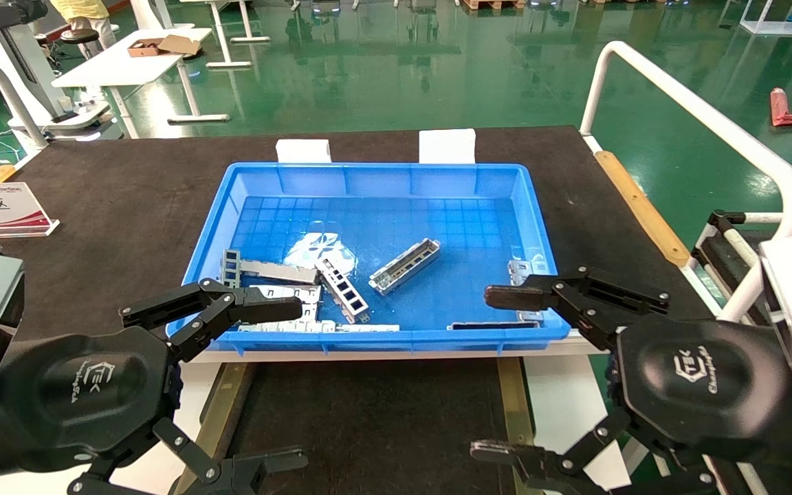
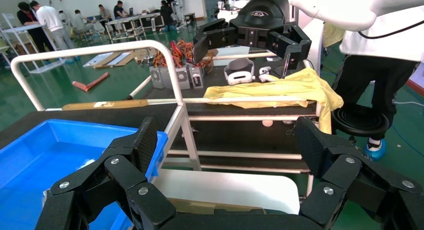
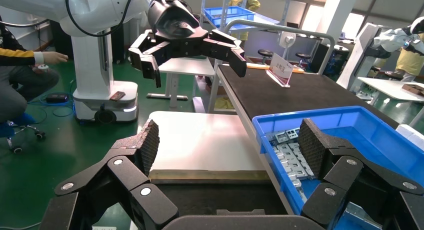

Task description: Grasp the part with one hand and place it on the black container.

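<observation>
Silver part [image 1: 405, 265] mid-frame in bin, long axis diagonal; right gripper [image 1: 499, 375] slightly nearer, both claws wide.

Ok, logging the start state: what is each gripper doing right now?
Left gripper: open, holding nothing.
Right gripper: open, holding nothing.

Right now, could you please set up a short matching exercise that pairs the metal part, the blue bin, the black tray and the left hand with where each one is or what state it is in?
Things:
1. metal part
2. blue bin
3. black tray
4. left hand

Places or states:
A. open, at the bin's near left corner
B. lying loose near the middle of the bin floor
C. on the black tabletop, holding several metal pieces
D. nearest the robot, below the bin, with nothing visible on it

Pairs: 1-B, 2-C, 3-D, 4-A
</observation>
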Robot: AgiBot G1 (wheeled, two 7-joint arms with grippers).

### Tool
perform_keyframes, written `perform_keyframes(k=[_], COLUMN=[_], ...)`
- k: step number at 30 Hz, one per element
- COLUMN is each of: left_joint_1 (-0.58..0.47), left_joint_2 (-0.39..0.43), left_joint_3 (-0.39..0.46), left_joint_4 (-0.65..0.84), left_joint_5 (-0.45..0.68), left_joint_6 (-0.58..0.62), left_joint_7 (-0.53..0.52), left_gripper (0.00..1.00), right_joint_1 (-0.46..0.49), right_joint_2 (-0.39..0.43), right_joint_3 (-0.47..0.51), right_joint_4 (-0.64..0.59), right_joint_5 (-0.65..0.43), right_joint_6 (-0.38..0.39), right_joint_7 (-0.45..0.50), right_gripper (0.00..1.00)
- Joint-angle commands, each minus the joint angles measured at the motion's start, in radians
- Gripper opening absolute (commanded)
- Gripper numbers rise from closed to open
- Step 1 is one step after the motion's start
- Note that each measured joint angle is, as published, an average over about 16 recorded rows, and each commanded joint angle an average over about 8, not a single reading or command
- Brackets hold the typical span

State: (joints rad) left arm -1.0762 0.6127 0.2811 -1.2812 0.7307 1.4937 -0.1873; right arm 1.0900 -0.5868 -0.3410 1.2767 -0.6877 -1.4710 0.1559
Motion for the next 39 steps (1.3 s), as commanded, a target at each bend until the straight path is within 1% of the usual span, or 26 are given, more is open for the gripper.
perform_keyframes(k=[1,39], left_joint_1=[0.000,0.000], left_joint_2=[0.000,0.000], left_joint_3=[0.000,0.000], left_joint_4=[0.000,0.000], left_joint_5=[0.000,0.000], left_joint_6=[0.000,0.000], left_joint_7=[0.000,0.000], left_gripper=[1.00,1.00], right_joint_1=[0.000,0.000], right_joint_2=[0.000,0.000], right_joint_3=[0.000,0.000], right_joint_4=[0.000,0.000], right_joint_5=[0.000,0.000], right_joint_6=[0.000,0.000], right_joint_7=[0.000,0.000], right_gripper=[1.00,1.00])
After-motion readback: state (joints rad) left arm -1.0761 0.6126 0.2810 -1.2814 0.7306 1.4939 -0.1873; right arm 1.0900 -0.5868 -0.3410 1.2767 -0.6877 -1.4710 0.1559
